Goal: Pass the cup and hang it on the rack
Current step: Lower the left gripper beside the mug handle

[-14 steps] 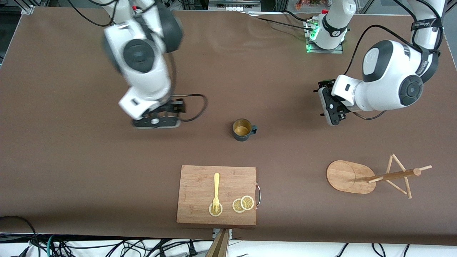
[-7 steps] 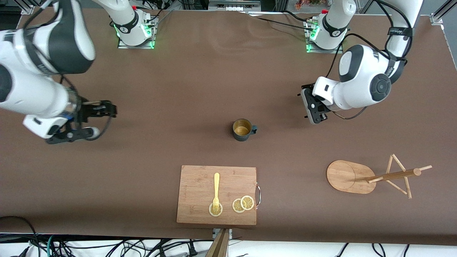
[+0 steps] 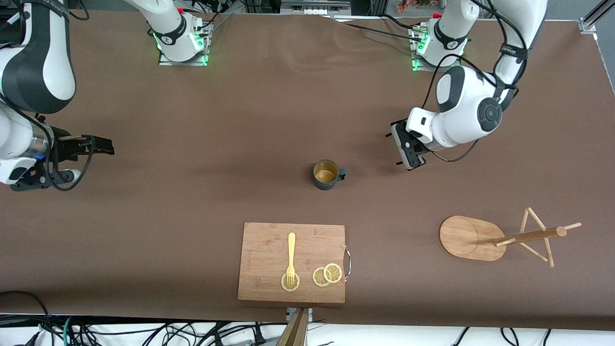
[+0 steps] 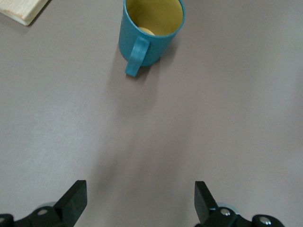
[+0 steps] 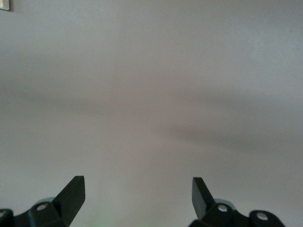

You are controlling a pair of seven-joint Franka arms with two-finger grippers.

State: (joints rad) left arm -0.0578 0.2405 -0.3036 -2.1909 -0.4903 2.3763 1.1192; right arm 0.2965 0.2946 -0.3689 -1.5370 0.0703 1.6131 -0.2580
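Left wrist view: cup (image 4: 152,32) rim cut off by the frame edge at 12 o'clock; cutting board (image 4: 22,9) only a corner showing. Left gripper (image 4: 140,202) — just the fingertips in frame, body cropped at 6 o'clock. Right gripper (image 5: 137,198) same in the right wrist view. Front view: right arm (image 3: 29,91) cropped at 9 o'clock edge — its fingers visible. Something pale inside the cup, can't tell what. Lemon slice (image 3: 289,282) partly under fork (image 3: 290,257).
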